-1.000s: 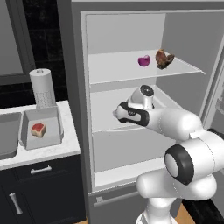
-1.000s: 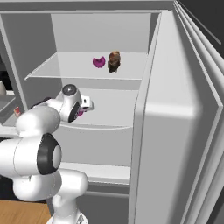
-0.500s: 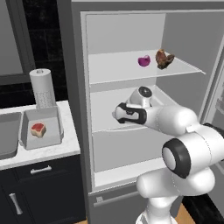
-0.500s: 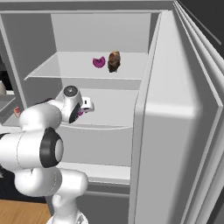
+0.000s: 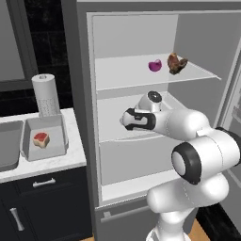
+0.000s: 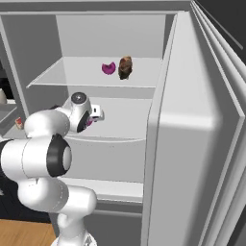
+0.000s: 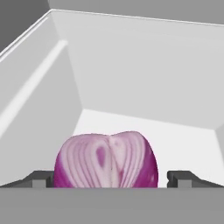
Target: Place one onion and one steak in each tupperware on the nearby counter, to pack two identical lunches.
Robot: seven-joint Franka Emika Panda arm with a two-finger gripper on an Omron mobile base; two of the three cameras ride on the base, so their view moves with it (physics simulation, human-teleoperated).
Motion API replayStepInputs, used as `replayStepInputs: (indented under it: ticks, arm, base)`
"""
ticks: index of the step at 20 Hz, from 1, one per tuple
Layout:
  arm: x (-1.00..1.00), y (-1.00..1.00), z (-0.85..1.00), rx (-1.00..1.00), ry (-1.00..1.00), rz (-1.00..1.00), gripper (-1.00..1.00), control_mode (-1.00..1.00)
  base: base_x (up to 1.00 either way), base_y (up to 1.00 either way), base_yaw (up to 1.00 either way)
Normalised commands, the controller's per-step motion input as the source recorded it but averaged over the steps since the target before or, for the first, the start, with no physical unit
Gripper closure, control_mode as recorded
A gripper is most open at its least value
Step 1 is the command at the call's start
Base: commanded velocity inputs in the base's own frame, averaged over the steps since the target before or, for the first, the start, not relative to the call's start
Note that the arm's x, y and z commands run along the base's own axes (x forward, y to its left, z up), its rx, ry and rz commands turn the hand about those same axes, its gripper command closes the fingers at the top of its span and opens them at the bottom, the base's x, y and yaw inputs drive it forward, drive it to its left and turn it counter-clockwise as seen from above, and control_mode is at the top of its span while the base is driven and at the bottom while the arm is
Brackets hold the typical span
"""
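Left base view: arm reaching further into fridge (image 5: 136, 56) middle shelf than before; steak (image 5: 41, 139) in tupperware (image 5: 44, 141) on counter (image 5: 70, 157). Right base view: pincer (image 6: 91, 116) mostly hidden behind wrist. Hand view: onion (image 7: 106, 160) between spread fingertips (image 7: 40, 178).

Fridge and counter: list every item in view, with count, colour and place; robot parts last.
Onion: one, purple and white, cut face showing, on the middle fridge shelf between the open fingertips.
Second onion: one, purple, on the upper fridge shelf, left of a steak.
Steak: one, brown, upper shelf.
Second steak: one, red with a pale edge, inside a tupperware.
Tupperware: one grey tray on the counter; another grey edge shows at its left.
Paper-towel roll: one, white, upright behind the tray.
Counter: one, white, left of the fridge.
Fridge: one, white, door open.
Gripper: one, dark fingertips, open, either side of the middle-shelf onion.
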Motion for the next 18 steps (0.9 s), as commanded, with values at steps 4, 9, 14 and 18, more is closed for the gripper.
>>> replayStepInputs:
  ticks: [4,9,14,18]
  arm:
    - [0.0,0.0,-0.03,0.0,0.0,0.0,-1.0,-1.0]
    - [0.0,0.0,-0.04,0.0,0.0,0.0,1.0,-1.0]
    - [-0.04,0.0,-0.02,0.0,0.05,0.0,1.0,-1.0]
    - [-0.75,-0.12,0.0,0.02,-0.03,0.0,1.0,-1.0]
  base:
    - [0.0,0.0,0.0]
    - [0.0,0.0,0.0]
    - [0.0,0.0,0.0]
    - [0.0,0.0,0.0]
